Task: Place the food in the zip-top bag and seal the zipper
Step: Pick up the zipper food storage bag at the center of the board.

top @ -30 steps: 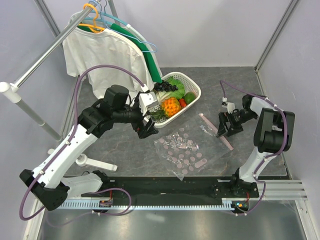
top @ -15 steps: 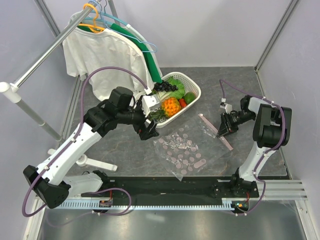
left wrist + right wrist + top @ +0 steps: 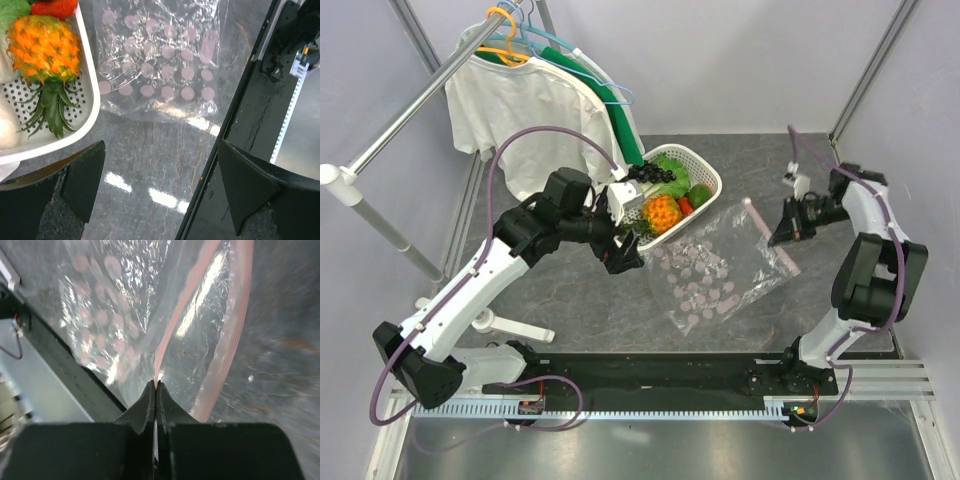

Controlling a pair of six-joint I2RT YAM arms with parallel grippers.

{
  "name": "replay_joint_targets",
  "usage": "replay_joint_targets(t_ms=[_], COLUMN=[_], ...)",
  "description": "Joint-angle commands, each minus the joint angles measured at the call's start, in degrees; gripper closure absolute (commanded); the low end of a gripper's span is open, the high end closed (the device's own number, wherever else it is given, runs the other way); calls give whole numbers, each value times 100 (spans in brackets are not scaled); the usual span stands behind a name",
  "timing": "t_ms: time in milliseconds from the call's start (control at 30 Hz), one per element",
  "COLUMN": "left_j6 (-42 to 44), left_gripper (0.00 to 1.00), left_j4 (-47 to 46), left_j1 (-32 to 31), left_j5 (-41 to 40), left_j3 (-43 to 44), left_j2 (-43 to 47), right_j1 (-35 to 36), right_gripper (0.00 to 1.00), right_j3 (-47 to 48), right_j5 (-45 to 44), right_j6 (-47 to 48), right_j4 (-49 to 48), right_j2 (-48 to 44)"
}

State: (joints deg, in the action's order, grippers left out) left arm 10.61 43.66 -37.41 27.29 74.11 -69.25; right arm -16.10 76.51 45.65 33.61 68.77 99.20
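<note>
step: opening the mouth of the zip-top bag (image 3: pixel 705 285). I see no food inside it; all of it sits in the white basket (image 3: pixel 712 178).
right gripper (image 3: pixel 156 385): clenched on one lip of the zipper (image 3: pixel 186 315), pinched right at my fingertips. The other lip runs apart from it, so the mouth gapes.
left gripper (image 3: pixel 160 170): released, jaws wide, nothing between them. It hovers just beside the basket's near rim, between basket and bag.
bag position: on the table between my two arms, with the mouth end at my right gripper and the dotted body stretching toward the left one.
food: the orange knobbly fruit (image 3: pixel 45 47) is just inside the rim, nearest my left jaws. The strawberry (image 3: pixel 686 205) sits beside it, and the grape bunch (image 3: pixel 650 172) is further back.
next: the left clears the rim and closes on the orange fruit while the right holds the lip up. The plastic is floppy, so the mouth may sag.
</note>
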Motion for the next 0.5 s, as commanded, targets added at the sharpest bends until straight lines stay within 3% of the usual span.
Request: replay_joint_targets(t_ms=[0,267,400,467], left_j6=[-655,-1885,-2957,-3675], left_gripper=[0,0,0,0], left_j4=[-288,-401,-1164,-2051], left_j1=[-3,-3,-3,-3], left_j5=[154,514,724,813], left_j3=[674,2168,2161,1810], left_j2=[-395,-1458,-1714,-1714], right_j1=[-16,10,89,98], right_gripper=[100,100,100,100], right_j3=[1005,2069,2000,1842], right_j5=[120,-170,-538,-846], right_j6=[-345,-767,-969,-1136], right_j4=[557,769,367,138], right_j2=[-805,-1683,-2167,-2508])
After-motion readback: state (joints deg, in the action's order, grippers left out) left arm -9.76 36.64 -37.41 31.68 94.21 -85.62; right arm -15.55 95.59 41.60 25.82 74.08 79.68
